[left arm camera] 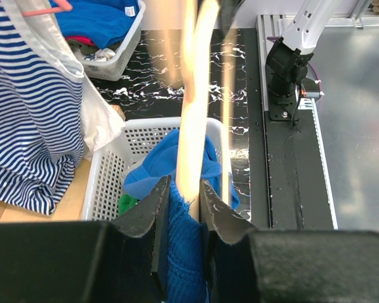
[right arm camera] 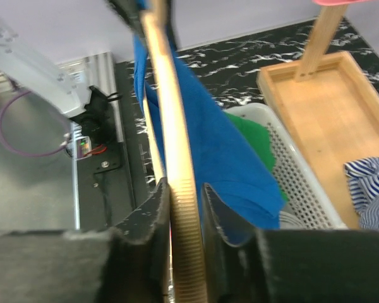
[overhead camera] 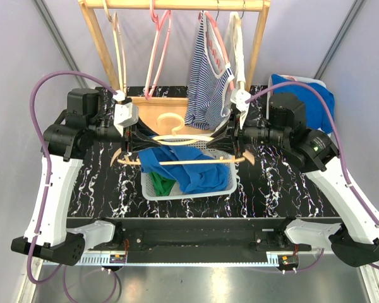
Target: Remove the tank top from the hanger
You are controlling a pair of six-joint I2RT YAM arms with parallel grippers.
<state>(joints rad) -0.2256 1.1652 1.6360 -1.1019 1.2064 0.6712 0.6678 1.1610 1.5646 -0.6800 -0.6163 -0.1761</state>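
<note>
**While Both Claws Grip the Hanger, the Blue Top Sags Into the Basket**

Where the two arms meet over the middle of the table (overhead camera: 278, 183), a pale wooden hanger (overhead camera: 183, 162) lies level between them, its hook pointing toward the rack. One end sits in the left claw (left arm camera: 184, 189), whose jaws are drawn narrow and pressed against the blue cloth over the wood on both sides. At the other end the right claw (right arm camera: 186, 192) is closed narrow on the hanger arm.

A blue tank top (overhead camera: 192, 172) is draped from the hanger. Its cloth bunches under the bar and drops into the white basket (overhead camera: 227, 187) directly below, where a green garment (overhead camera: 163, 184) lies beside it. In the left wrist view, blue fabric lies between and below the claw's fingers.

Behind, the wooden rack (overhead camera: 177, 5) carries a blue-and-white striped garment (overhead camera: 205, 88) on a pink hanger, hanging down to the rack's base tray.
</note>
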